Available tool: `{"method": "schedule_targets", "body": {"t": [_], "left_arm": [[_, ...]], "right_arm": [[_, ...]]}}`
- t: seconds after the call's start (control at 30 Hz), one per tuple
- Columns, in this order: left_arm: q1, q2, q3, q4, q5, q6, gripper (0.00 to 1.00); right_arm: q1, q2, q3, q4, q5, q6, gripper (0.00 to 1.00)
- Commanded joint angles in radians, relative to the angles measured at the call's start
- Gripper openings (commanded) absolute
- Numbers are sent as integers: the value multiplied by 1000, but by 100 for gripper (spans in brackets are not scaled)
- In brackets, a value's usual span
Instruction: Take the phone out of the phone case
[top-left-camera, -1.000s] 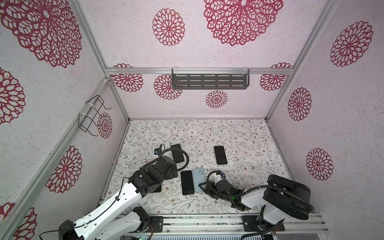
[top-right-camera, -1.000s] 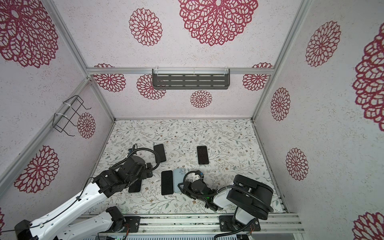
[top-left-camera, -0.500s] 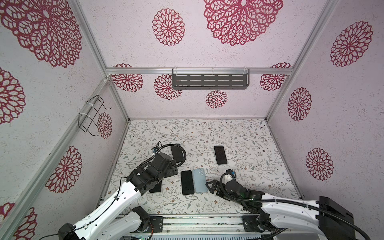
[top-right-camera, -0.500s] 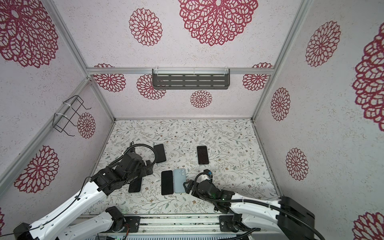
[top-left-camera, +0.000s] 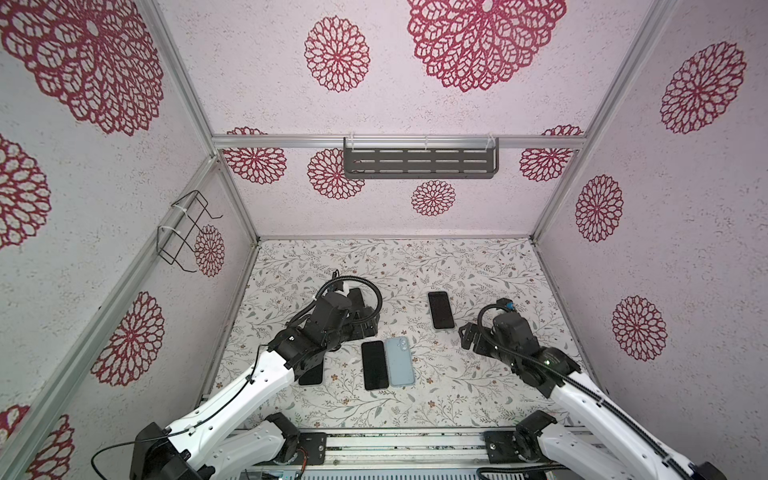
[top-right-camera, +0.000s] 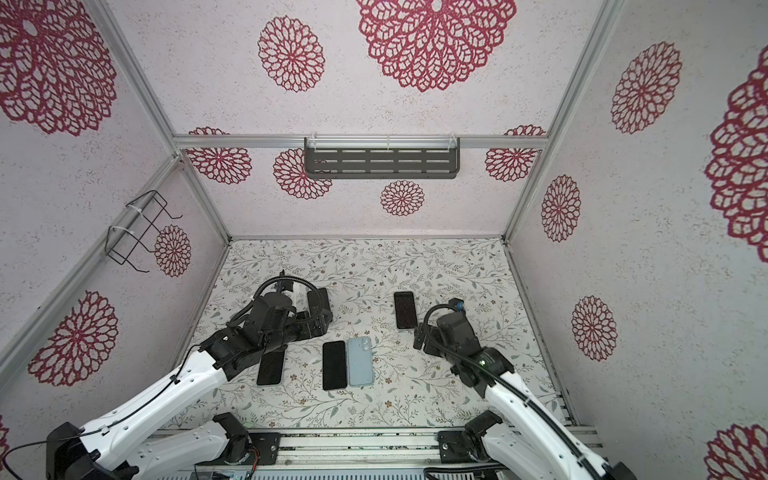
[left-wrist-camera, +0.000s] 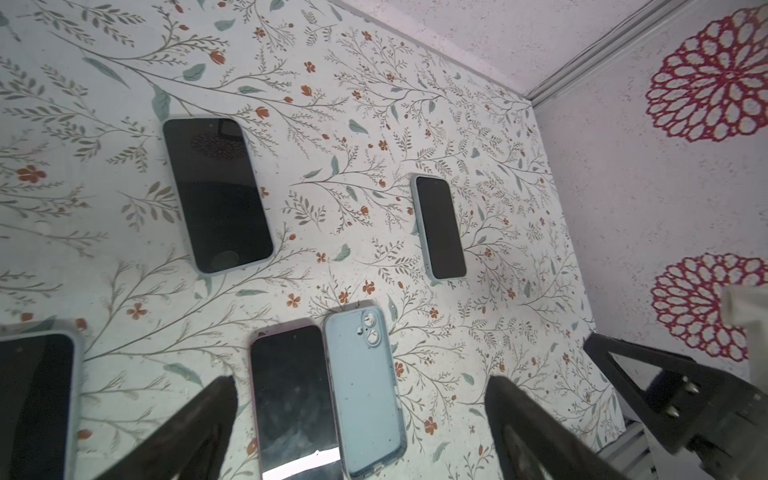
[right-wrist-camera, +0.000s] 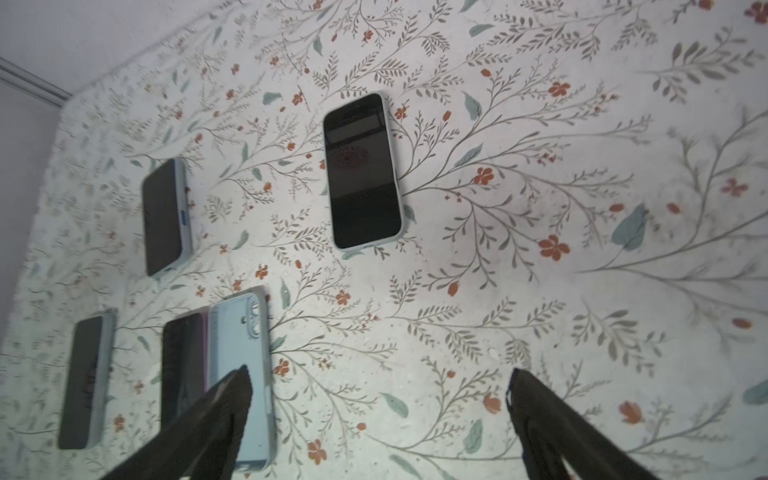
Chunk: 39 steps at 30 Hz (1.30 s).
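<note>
Light-blue phone case (top-left-camera: 400, 360), camera cut-outs showing, lies flat on the floral table (top-left-camera: 478, 270) just beside the black phone (top-left-camera: 374, 365), screen up, near the front middle, while the left gripper (left-wrist-camera: 361, 380) and right gripper (right-wrist-camera: 379, 370) hover above with jaws apart, holding nothing.

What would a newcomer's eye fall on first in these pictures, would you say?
First, the pale blue phone case with round camera cut-outs, lying flat near the front middle of the flowered table, right beside a black-screened phone. Then the left gripper and the right gripper, both black, open and holding nothing, to either side of that pair.
</note>
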Motion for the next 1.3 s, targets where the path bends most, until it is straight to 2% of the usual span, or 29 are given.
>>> {"method": "schedule_targets", "body": {"t": [0.0, 0.2, 0.33, 0.53, 0.87, 1.27], "left_arm": [[-6, 7, 5, 92, 42, 17, 97], [-13, 5, -10, 64, 32, 11, 97], [-15, -22, -26, 54, 19, 6, 97], [-15, -41, -31, 36, 5, 4, 97], [-16, -48, -30, 30, -13, 5, 97], [-16, -47, -36, 29, -15, -3, 97]], "right_arm": [[-55, 171, 100, -26, -124, -295, 99], [-93, 488, 289, 36, -218, -435, 99], [-105, 659, 387, 45, -248, -460, 99], [-107, 813, 483, 46, -250, -460, 97], [-98, 884, 492, 68, -249, -428, 94], [-36, 947, 491, 50, -67, -413, 91]]}}
